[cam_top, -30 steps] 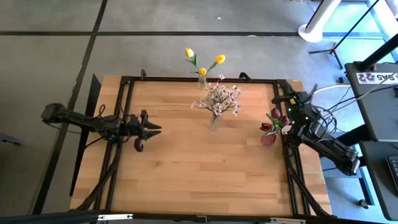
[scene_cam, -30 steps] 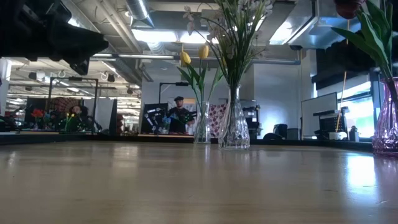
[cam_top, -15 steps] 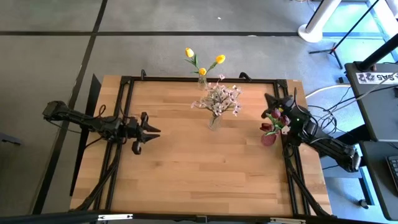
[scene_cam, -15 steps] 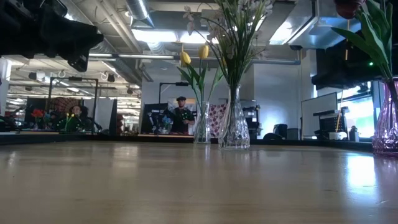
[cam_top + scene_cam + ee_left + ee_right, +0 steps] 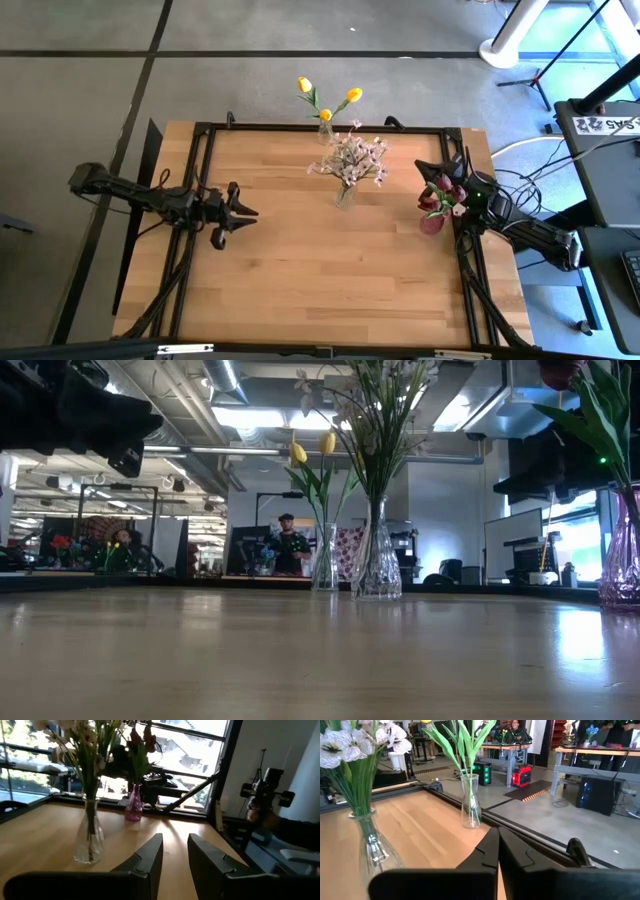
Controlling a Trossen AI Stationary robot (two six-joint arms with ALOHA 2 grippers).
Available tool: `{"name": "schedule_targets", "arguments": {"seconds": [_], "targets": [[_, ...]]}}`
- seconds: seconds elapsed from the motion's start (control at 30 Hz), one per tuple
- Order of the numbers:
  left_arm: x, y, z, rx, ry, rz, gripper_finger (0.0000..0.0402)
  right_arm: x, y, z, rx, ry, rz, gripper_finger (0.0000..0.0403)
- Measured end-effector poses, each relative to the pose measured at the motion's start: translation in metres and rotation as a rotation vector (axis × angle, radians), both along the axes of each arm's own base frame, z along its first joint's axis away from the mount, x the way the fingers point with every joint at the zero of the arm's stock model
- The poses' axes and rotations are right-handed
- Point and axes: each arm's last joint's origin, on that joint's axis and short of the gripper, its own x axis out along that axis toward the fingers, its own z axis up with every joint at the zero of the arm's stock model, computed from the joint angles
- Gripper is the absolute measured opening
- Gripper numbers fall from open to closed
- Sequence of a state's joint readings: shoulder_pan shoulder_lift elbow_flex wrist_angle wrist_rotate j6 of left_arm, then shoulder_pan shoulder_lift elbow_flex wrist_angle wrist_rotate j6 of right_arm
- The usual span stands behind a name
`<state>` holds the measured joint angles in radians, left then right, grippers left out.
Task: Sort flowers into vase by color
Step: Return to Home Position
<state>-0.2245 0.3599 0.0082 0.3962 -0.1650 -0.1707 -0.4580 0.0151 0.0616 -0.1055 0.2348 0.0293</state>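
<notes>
Handling: the flowers look light, with thin, springy stems and soft heads; I judge they would bend or slip under a loose pinch, and the glass vases would tip if a stem were tugged sideways.
Hold point: mid-stem, below the leaves and clear of the blooms, with the pull straight up out of the neck.
Left arm: reaches in well above the worktop (image 5: 300,270), well to the left of the clear vase (image 5: 345,196); the left gripper (image 5: 175,839) points toward that vase, its jaws a narrow gap apart and holding nothing.
Yellow tulips (image 5: 352,95): upright in a narrow glass vase (image 5: 324,132), just behind the clear vase at the far edge.
White-pink sprays (image 5: 350,158): bunched in the clear vase itself.
Red tulips (image 5: 441,189): in the pink vase (image 5: 431,223), well to the right of the clear vase near the worktop's right edge.
Right arm: comes in from the right edge; the right gripper (image 5: 498,831) hangs just beyond the pink vase beside the red heads, its jaws pressed together and empty.
</notes>
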Motion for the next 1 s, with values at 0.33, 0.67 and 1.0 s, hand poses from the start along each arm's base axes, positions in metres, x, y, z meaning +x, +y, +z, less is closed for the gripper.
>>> {"name": "schedule_targets", "arguments": {"seconds": [0.33, 0.67, 1.0], "targets": [[0.002, 0.022, 0.004, 0.0, -0.043, 0.15, 0.0088, 0.0, 0.0, 0.0, -0.005, 0.001, -0.007, 0.0009], [-0.019, 0.026, 0.002, 0.114, -0.032, 0.245, 0.0088, 0.0, 0.0, 0.0, -0.005, 0.001, -0.007, 0.0009], [-0.02, 0.026, -0.004, 0.051, 0.021, 0.255, 0.0088, 0.0, 0.0, 0.0, -0.006, 0.001, -0.008, 0.001]]}}
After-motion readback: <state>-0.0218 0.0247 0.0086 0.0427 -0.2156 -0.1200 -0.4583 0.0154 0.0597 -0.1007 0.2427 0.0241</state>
